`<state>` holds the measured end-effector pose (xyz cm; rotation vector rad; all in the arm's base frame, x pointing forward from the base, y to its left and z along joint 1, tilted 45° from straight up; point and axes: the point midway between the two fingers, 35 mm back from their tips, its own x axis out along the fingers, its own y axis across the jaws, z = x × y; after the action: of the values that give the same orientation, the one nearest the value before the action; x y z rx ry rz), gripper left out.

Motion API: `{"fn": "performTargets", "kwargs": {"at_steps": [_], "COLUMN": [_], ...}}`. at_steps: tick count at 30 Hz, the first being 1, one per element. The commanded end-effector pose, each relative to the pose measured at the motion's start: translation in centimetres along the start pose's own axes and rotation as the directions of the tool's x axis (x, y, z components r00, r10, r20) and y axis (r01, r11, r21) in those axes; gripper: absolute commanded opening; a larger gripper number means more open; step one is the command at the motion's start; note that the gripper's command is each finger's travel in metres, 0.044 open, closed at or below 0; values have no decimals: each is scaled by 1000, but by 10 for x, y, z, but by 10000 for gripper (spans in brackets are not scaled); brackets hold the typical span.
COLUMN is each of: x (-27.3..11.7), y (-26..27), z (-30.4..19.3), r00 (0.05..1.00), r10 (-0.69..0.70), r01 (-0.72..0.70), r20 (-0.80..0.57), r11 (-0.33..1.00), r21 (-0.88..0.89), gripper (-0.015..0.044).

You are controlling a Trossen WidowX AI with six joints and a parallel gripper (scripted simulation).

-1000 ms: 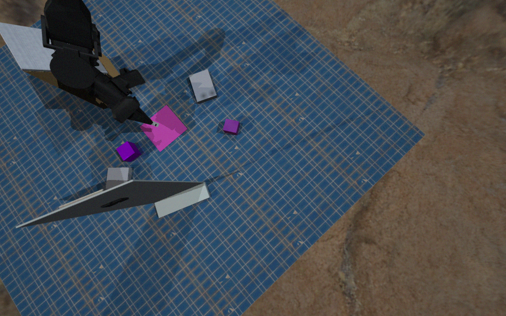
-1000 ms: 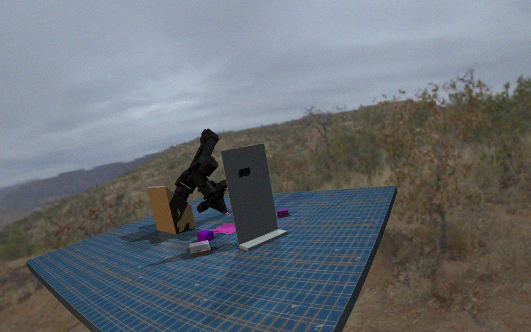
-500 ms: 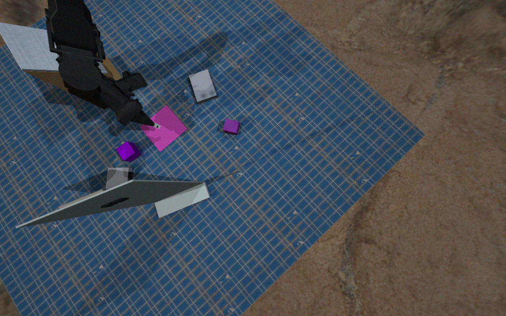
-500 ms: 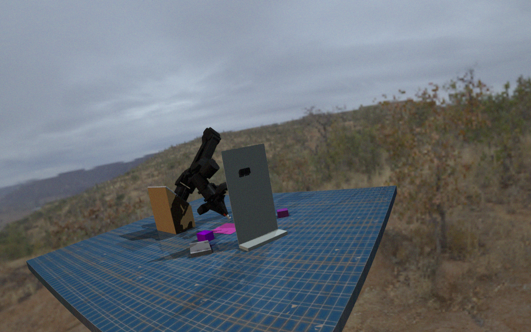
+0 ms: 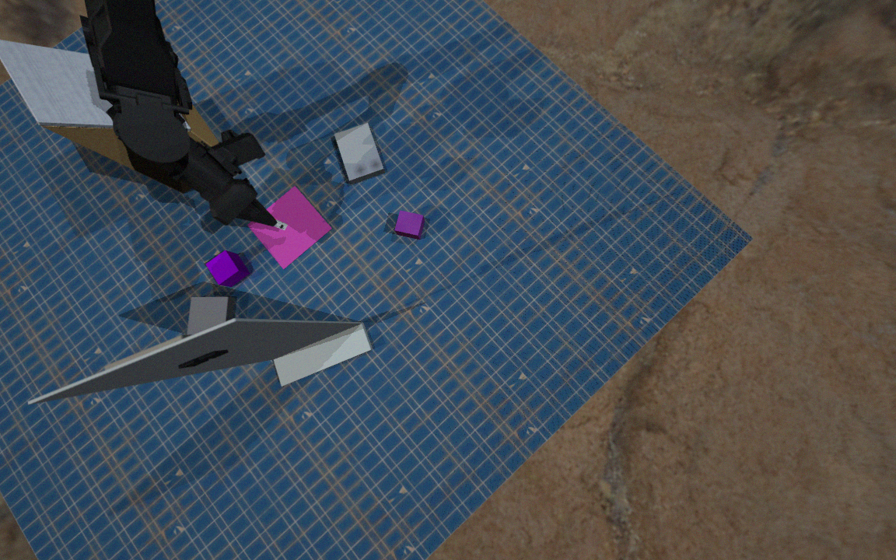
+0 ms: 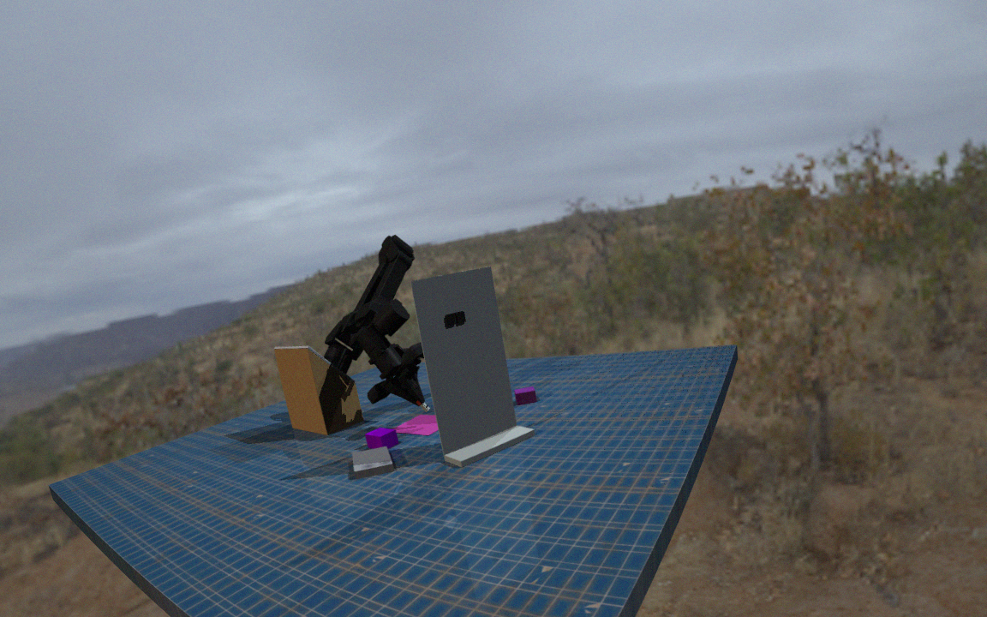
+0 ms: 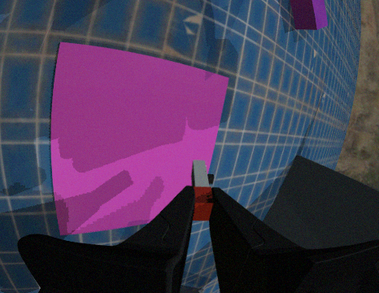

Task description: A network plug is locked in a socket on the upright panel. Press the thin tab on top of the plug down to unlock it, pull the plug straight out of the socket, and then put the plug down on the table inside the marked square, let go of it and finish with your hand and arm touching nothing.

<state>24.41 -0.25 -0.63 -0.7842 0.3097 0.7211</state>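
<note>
My gripper [image 5: 275, 224] [image 6: 421, 406] [image 7: 201, 194] is shut on the network plug [image 5: 281, 225] [image 6: 426, 408] [image 7: 201, 174], which has a red rear part and a light grey front. The plug is held in the air, clear of the panel. In the top view it shows over the left part of the magenta square [image 5: 298, 236] [image 6: 414, 426] [image 7: 124, 98] on the table; in the wrist view it shows at the square's right edge. The grey upright panel [image 5: 270, 341] [image 6: 469, 375] [image 7: 336, 195] stands apart from the gripper. The panel's front face and socket are mostly hidden.
A purple block [image 5: 224, 266] [image 6: 381, 439] and a grey block [image 5: 208, 313] [image 6: 372, 460] lie between square and panel. Another purple block [image 5: 408, 224] [image 6: 525, 396] [image 7: 309, 14] and a white-grey block [image 5: 359, 150] lie beyond the square. An orange-sided box [image 5: 61, 86] [image 6: 302, 391] stands beside the arm.
</note>
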Motion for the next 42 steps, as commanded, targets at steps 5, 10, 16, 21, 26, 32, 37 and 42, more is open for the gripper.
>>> {"fn": "performTargets", "kwargs": {"at_steps": [5, 10, 16, 21, 26, 32, 37, 42], "x": [4, 6, 9, 11, 13, 15, 17, 18], "y": [3, 5, 7, 9, 11, 13, 15, 17], "z": [0, 0, 1, 1, 2, 2, 3, 4], "r00": [1000, 1000, 1000, 1000, 1000, 1000, 1000, 1000], "r10": [2, 2, 1, 1, 0, -1, -3, -4], "r01": [-2, -2, -1, -1, 0, 1, 3, 4], "r20": [-2, -2, -1, -1, 0, 1, 2, 3], "r11": [1000, 1000, 1000, 1000, 1000, 1000, 1000, 1000], "r21": [5, 6, 6, 6, 7, 8, 8, 9], "gripper": [0, 0, 0, 0, 0, 0, 0, 0]}}
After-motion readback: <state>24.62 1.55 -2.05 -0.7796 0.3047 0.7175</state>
